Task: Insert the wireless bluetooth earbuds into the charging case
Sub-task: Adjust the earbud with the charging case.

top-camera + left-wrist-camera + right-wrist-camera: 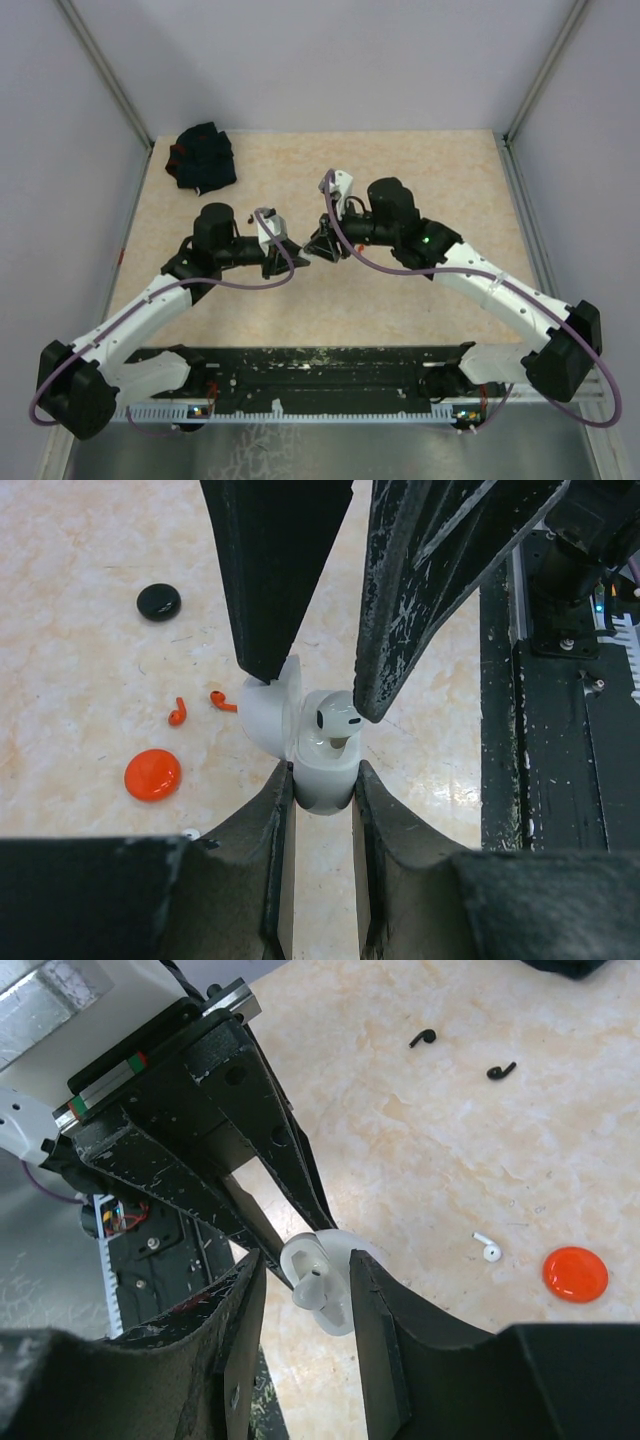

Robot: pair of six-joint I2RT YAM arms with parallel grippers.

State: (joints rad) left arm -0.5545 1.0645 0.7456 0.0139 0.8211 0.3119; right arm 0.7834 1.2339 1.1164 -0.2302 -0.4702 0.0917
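Where the arms meet, top view: the left gripper (283, 255) and right gripper (322, 245) stand tip to tip above the middle of the table (420, 170). What they share is too small to read from here. A black fabric bundle (203, 157) lies well apart at the far left corner.
Left wrist, the hold: the left gripper is clamped on the body of the white charging case (325, 780), mouth upward and lid (272, 715) swung open. I judge this a steady socket for the other arm.
Left wrist, the earbud: one white earbud (337, 720) sits stem-down in the case mouth, its head above the rim, so probably not yet seated. One right finger touches it; the other rests at the lid's back.
Left wrist, loose pieces: two red earbuds (177, 716) (222, 700) lie between a black disc (158, 602) and a red disc (152, 775).
Right wrist, jaws: they are narrowed around earbud and lid together. Whether they pinch or merely bracket, I cannot tell.
Right wrist, loose pieces: two black earbuds (423, 1037) (500, 1070) lie on the table, with a second white earbud (487, 1248) near the red disc.
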